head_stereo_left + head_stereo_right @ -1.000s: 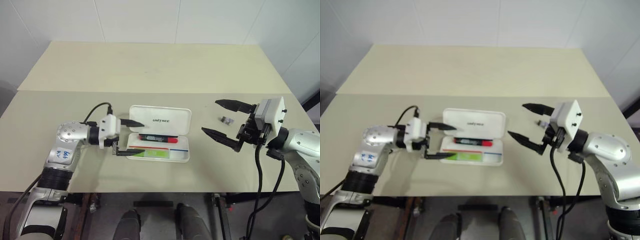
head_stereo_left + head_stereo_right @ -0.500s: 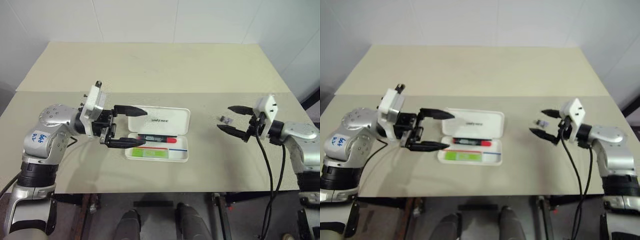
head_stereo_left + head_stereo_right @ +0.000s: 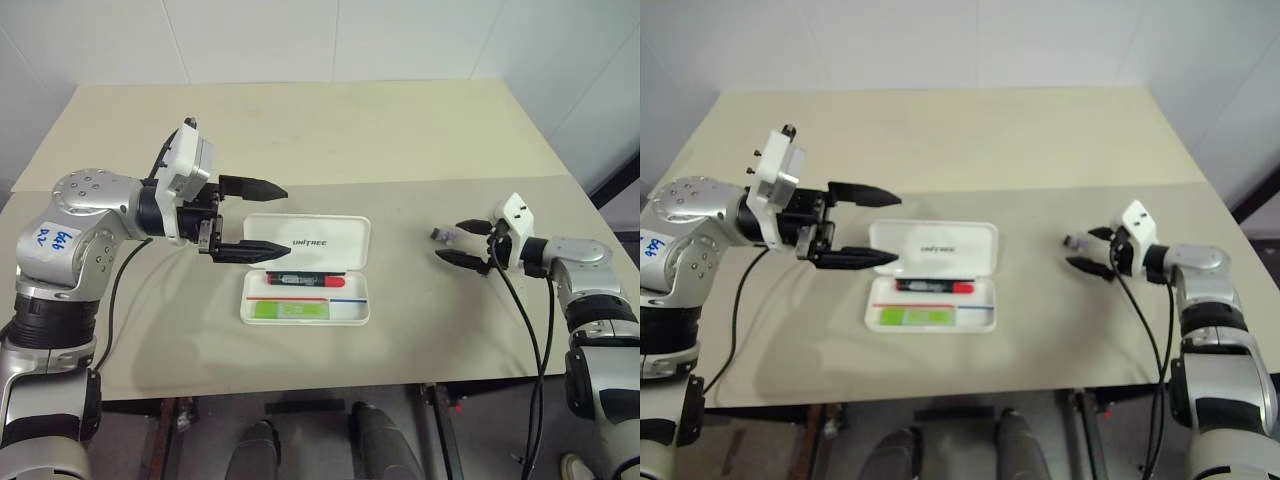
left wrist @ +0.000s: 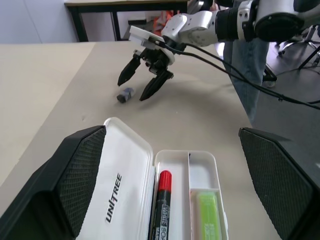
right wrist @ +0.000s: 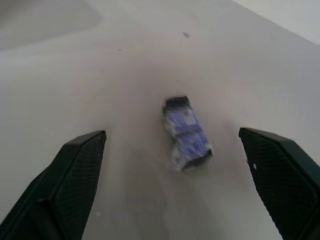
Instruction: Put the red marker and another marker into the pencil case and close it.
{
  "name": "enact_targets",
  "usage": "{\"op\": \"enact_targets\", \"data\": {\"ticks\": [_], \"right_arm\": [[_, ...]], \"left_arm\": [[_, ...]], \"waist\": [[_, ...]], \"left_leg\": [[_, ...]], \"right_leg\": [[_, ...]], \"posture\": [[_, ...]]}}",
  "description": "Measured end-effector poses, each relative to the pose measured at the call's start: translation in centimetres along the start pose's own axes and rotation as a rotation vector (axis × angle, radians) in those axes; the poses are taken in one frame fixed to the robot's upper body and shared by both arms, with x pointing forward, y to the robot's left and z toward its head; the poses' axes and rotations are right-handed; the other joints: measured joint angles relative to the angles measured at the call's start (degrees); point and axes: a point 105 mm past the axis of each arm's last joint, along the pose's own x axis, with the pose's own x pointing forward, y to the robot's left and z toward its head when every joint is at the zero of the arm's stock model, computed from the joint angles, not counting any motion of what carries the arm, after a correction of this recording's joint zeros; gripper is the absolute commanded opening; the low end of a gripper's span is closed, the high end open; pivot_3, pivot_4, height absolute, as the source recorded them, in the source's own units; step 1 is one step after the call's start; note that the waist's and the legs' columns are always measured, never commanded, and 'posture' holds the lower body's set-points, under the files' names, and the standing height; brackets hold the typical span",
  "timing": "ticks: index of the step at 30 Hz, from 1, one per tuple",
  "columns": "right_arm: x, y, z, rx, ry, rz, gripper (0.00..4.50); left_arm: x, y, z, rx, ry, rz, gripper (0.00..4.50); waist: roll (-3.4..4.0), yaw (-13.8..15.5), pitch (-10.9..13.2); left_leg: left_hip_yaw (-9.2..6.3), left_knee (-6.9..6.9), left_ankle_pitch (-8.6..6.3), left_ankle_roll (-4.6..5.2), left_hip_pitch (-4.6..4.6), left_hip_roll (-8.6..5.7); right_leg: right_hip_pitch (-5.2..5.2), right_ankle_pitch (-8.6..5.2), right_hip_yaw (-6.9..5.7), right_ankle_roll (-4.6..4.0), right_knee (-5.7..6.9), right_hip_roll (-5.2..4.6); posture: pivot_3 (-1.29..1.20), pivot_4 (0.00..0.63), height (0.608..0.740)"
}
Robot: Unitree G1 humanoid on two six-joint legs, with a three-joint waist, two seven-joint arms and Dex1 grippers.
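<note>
The white pencil case (image 3: pixel 312 243) lies open on the table, lid flat behind the tray. In the tray lie the red marker (image 3: pixel 301 279) and, in front of it, the green marker (image 3: pixel 283 310); both also show in the left wrist view, red marker (image 4: pixel 161 202) beside green marker (image 4: pixel 206 214). My left gripper (image 3: pixel 288 221) hovers open and empty just left of the case, above the lid's left end. Far to the right, my right gripper (image 3: pixel 449 241) is open and low over the table, its fingers on either side of a small purple-grey object (image 5: pixel 185 132).
The small purple-grey object (image 3: pixel 441 235) lies well right of the case. A seam (image 3: pixel 400 183) between two tabletops runs behind the case. A person's legs (image 4: pixel 245 65) stand beyond the table's right side. Bare tabletop lies between the case and the right gripper.
My left gripper has lifted up and back from the tray, where it was at the green marker. My right gripper has moved outward and down to the small object. The camera has shifted.
</note>
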Motion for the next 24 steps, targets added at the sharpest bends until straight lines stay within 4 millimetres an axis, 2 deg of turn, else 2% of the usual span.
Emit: {"op": "enact_targets", "data": {"ticks": [2, 3, 4, 10, 13, 14, 19, 24], "right_arm": [[0.1, -0.2, -0.2, 0.010, 0.010, -0.017, 4.50], [0.2, -0.3, -0.3, 0.014, 0.013, -0.027, 4.11], [0.3, -0.3, -0.4, 0.023, 0.010, -0.033, 3.92], [2.5, 1.4, 0.0, 0.057, -0.050, 0.031, 1.69], [2.7, 1.8, 0.1, 0.062, -0.063, 0.053, 0.59], [2.8, 1.9, 0.2, 0.061, -0.068, 0.061, 0.37], [3.1, 2.7, 0.4, 0.044, -0.081, 0.107, 0.35], [2.6, 3.8, 1.0, -0.048, -0.118, 0.166, 0.35]], "left_arm": [[0.0, 0.0, 0.0, 0.000, 0.003, -0.002, 4.48], [-0.1, 0.0, 0.0, -0.001, 0.006, -0.003, 4.50], [-0.1, -0.1, 0.0, 0.000, 0.008, -0.005, 4.50], [-0.2, 0.0, -0.1, 0.006, 0.018, -0.005, 4.50], [-0.2, -0.1, -0.1, 0.010, 0.018, -0.010, 4.50], [-0.2, 0.0, -0.2, 0.011, 0.019, -0.011, 4.50], [0.0, 0.0, -0.5, 0.028, 0.022, -0.022, 4.50], [-0.5, 0.3, -2.5, 0.044, 0.061, -0.007, 4.50]], "waist": [[0.00, -0.08, 0.00], [0.00, -0.11, 0.00], [0.00, -0.12, 0.00], [0.01, -0.35, 0.00], [0.01, -0.32, 0.00], [0.01, -0.32, 0.00], [0.01, -0.36, 0.00], [0.02, -0.38, 0.01]], "left_leg": [[0.00, 0.01, 0.00, -0.01, 0.01, 0.00], [0.00, 0.01, 0.00, -0.01, 0.01, 0.00], [0.00, 0.02, 0.00, -0.01, 0.02, 0.00], [0.00, 0.09, 0.02, -0.05, 0.03, 0.00], [-0.01, 0.09, 0.03, -0.05, 0.03, 0.00], [-0.01, 0.09, 0.03, -0.05, 0.03, 0.00], [-0.01, 0.08, 0.03, -0.05, 0.03, 0.00], [-0.01, 0.08, 0.03, -0.07, 0.03, 0.00]], "right_leg": [[0.00, 0.00, 0.00, 0.00, 0.02, 0.00], [0.00, 0.00, 0.00, 0.00, 0.05, 0.00], [0.00, 0.00, 0.00, 0.00, 0.05, 0.01], [0.01, 0.01, 0.00, 0.01, 0.15, 0.01], [0.01, 0.01, 0.00, 0.01, 0.15, 0.01], [0.01, 0.01, 0.00, 0.01, 0.15, 0.01], [0.01, 0.01, 0.00, 0.02, 0.16, 0.01], [0.00, 0.01, 0.01, 0.02, 0.18, 0.01]], "posture": [[0.00, 0.150, 0.740], [0.00, 0.150, 0.740], [0.00, 0.150, 0.740], [0.00, 0.150, 0.740], [0.00, 0.150, 0.740], [0.00, 0.150, 0.740], [0.00, 0.150, 0.740], [0.00, 0.150, 0.740]]}}
